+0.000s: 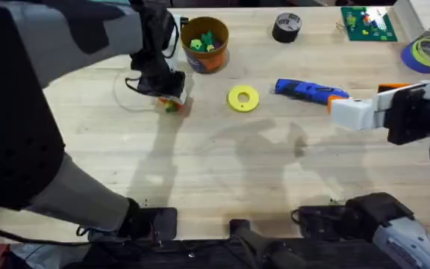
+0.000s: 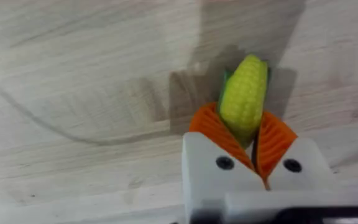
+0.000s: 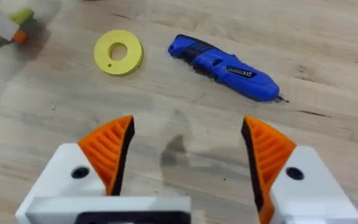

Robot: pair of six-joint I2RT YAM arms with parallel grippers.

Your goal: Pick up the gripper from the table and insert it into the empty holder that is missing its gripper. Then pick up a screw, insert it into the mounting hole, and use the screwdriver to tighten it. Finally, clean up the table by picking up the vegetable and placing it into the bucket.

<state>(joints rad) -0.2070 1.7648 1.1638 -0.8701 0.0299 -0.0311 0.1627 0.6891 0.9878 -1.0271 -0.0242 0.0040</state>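
We note the left arm rises close under the overhead camera, dark and blurred, hiding much of the tabletop (image 1: pixel 222 172) on the left. Its end effector (image 2: pixel 248 134) is closed on the vegetable (image 2: pixel 245 96), orange pads (image 2: pixel 211 127) on both sides, low over the tabletop just beside the bucket (image 1: pixel 205 45). The right end effector (image 3: pixel 185 155) hovers spread wide, holding nothing, at the right edge. The bucket's contents are hard to make out. We count one screwdriver (image 1: pixel 310 91) lying flat, one yellow ring (image 1: pixel 243 99), one tape roll (image 1: pixel 287 27).
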